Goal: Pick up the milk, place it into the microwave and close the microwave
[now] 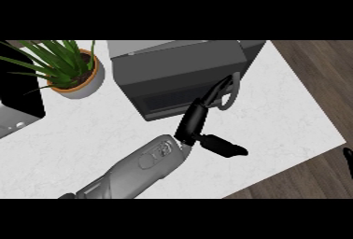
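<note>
Your left hand point(194, 120) reaches up from the lower middle of the head view on its grey forearm point(134, 170), which comes in from the bottom left. The hand is open: its fingers point(211, 96) are stretched out straight, with their tips at the microwave point(180, 63) front, right beside the handle point(232, 89). The thumb point(224, 145) sticks out sideways to the right, over bare counter point(283, 121). The hand holds nothing. The microwave sits at the back of the counter, turned a little so its front faces down and to the right. Its door point(172, 97), with the dark mesh window, lies flush against the body, so it is shut. You cannot see the milk anywhere on the counter, and the closed door hides whatever is inside the microwave. To the left of the microwave, just beside it, stands a green plant point(52, 58) in a round pot point(81, 83). Of your right hand point(348, 161) only a dark sliver shows at the right edge, out past the counter's corner and over the wooden floor point(317, 65); you cannot tell whether it is open or closed
</note>
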`<state>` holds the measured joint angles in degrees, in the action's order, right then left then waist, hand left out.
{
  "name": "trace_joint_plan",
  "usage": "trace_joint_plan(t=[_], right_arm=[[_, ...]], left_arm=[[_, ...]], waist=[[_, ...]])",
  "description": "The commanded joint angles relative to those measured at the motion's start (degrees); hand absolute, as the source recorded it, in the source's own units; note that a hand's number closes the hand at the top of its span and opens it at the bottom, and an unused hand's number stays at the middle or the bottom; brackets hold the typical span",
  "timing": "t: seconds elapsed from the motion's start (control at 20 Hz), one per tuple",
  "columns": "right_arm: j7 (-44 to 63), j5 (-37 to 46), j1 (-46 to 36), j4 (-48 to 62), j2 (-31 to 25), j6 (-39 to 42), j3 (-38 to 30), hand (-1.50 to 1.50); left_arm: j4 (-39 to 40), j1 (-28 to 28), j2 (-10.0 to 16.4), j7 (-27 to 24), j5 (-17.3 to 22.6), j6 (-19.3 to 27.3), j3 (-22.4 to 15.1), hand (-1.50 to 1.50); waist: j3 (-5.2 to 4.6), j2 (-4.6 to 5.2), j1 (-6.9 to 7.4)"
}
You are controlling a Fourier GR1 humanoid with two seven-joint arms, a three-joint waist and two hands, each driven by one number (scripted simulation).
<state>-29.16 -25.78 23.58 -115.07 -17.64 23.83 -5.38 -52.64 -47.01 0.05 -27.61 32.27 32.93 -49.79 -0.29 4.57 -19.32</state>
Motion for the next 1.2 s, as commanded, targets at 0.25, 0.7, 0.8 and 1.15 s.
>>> trace_joint_plan(t=[0.25, 0.7, 0.8, 1.15], right_arm=[[2.1, -3.4, -2.0, -1.3, -2.3, 1.8, -0.3, -1.5], [4.5, -5.8, -4.1, -1.1, -4.4, 1.3, -2.0, -1.5], [4.8, -6.5, -4.4, -0.9, -4.8, 1.5, -2.4, -1.5], [5.7, -8.4, -4.9, -0.6, -6.2, 2.1, -3.5, -1.5]], left_arm=[[4.2, -5.1, 0.0, -1.8, 4.5, 2.2, 0.6, -1.5], [6.4, -7.8, 0.0, -3.8, 8.4, 2.5, 0.4, -1.5], [7.2, -8.3, 0.0, -4.4, 8.6, 2.7, 0.1, -1.5], [7.9, -8.8, 0.0, -6.2, 11.3, 3.2, -0.3, -1.5]], waist=[[0.07, 0.55, -2.55], [0.06, 0.98, -3.51], [0.13, 1.11, -3.88], [0.15, 1.21, -5.11]])
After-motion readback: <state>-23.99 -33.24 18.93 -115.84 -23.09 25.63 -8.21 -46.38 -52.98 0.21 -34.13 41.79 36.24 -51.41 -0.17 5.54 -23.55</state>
